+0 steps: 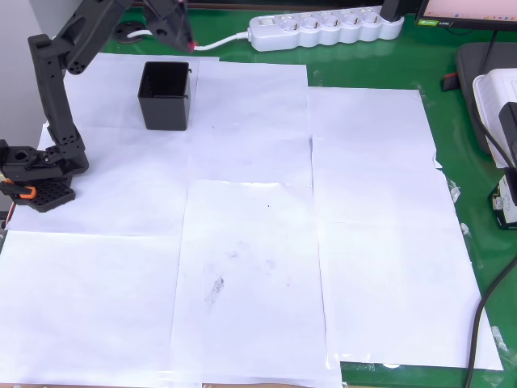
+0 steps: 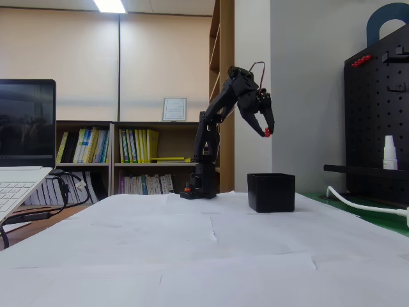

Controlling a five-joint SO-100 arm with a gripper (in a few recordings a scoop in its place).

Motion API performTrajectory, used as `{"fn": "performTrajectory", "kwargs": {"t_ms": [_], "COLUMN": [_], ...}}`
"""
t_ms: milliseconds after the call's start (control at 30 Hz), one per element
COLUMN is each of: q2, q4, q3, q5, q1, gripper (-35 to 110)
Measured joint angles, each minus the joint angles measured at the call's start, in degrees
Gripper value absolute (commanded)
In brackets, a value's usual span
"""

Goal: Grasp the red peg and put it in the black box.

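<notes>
In the fixed view the pincer (image 2: 266, 131) holds the peg (image 2: 268, 133) above the box (image 2: 271, 192).

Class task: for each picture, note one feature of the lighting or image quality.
Overhead view: even light, and the white paper sheets look bright with faint shadows. Fixed view: a ceiling light glares at the top, and the arm and black box read as dark silhouettes.

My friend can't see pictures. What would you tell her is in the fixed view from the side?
A black robot arm reaches up and over, its hand pinching a tiny red peg in the air above a small black box. The box sits on a table covered with white paper sheets. Bookshelves stand behind, and an open laptop is at the left edge.
</notes>
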Motion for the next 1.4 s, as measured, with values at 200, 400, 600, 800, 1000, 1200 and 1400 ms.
{"fn": "performTrajectory", "kwargs": {"t_ms": [200, 400, 600, 800, 1000, 1200, 1400], "q2": [-0.88, -1.05, -1.05, -0.70, -0.70, -0.70, -0.97], "q4": [-0.44, -0.88, -3.34, -4.75, -5.54, -4.92, -0.26], "q3": [-8.61, -13.01, -16.52, -17.05, -17.05, -17.05, -15.03], "q5": [2.20, 4.39, 4.57, 3.25, 2.81, 2.81, 1.32], "q1": [-4.57, -7.38, -7.73, -8.44, -8.17, -8.09, -7.56], "gripper": [0, 0, 1, 17, 19, 17, 0]}}
